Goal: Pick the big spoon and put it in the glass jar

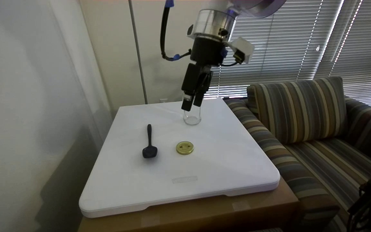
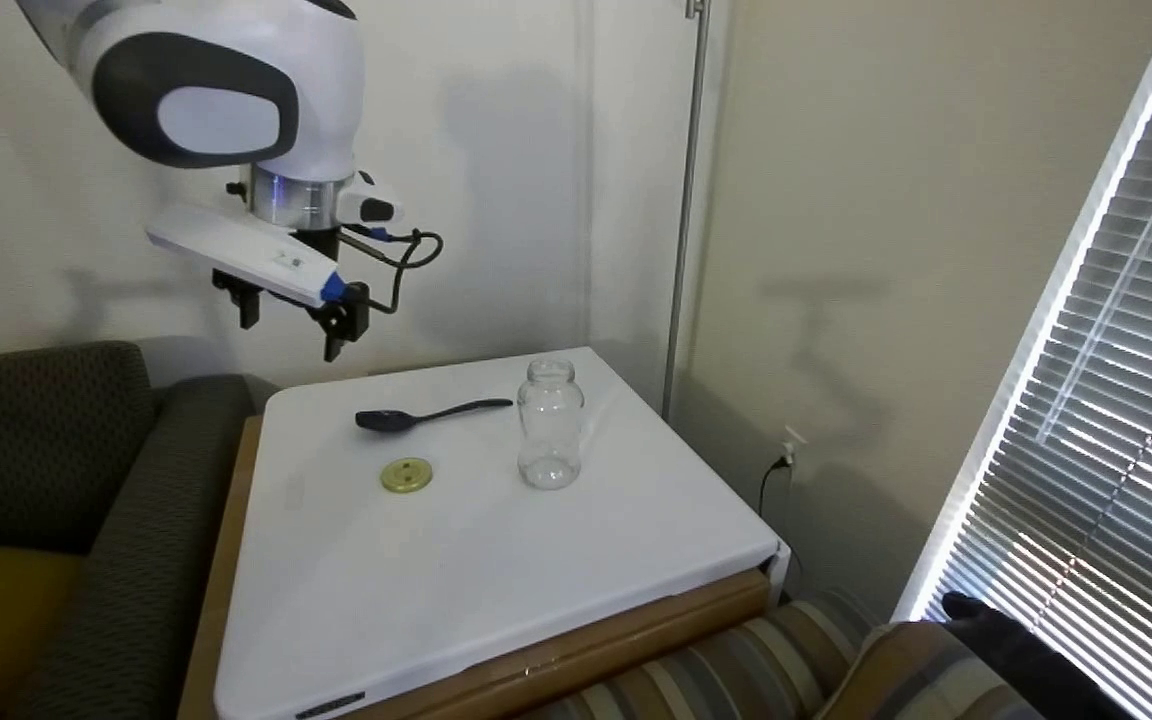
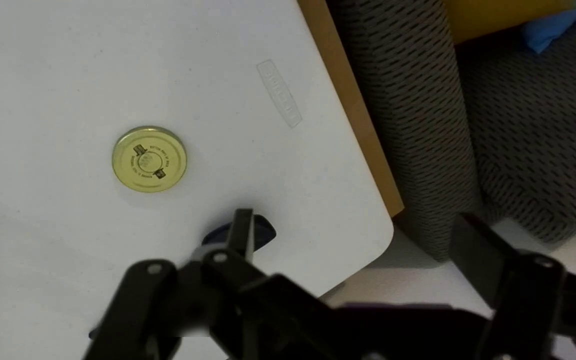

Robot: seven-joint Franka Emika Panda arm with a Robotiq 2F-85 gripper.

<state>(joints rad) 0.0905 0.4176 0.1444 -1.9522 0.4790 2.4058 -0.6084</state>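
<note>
Dark sofa (image 2: 176,500): far l., its arm alongside the L edge of the worktop (image 2: 416,590) in an exterior view; edges & corners below follow that same view.
Gripper (image 2: 290,341): hangs high on the L-edge side, fingers (image 3: 480,265) spread wide w/ nothing held; exact spot beneath it hard to tell. Wrist view frames the far-L corner in the gap. Step in hand is, by all appearances, the approach; pick-up not yet made.
Yellow lid (image 2: 406,475): l. of ctr., flat, nearer the L edge than the R, touching none of its neighbors. Not the target; prob. best skirted.
Big spoon (image 2: 426,416): black, lying along the far edge, bowl twd. far-L corner, handle twd. R edge. Next move calls for a shift in over the handle, prob. w/ a wrist turn so fingers straddle it, then down & squeeze.
Glass jar (image 2: 549,425): at r., upright, mouth up & uncovered, nearer R edge than L, approx. midway b/w far & near edges; spoon not in it yet. Comes after the grasp: lift, prob. tip spoon steeply, line up w/ the mouth. Neck looks narrower than body, so bowl-first may be tight; fit can't be judged.
</note>
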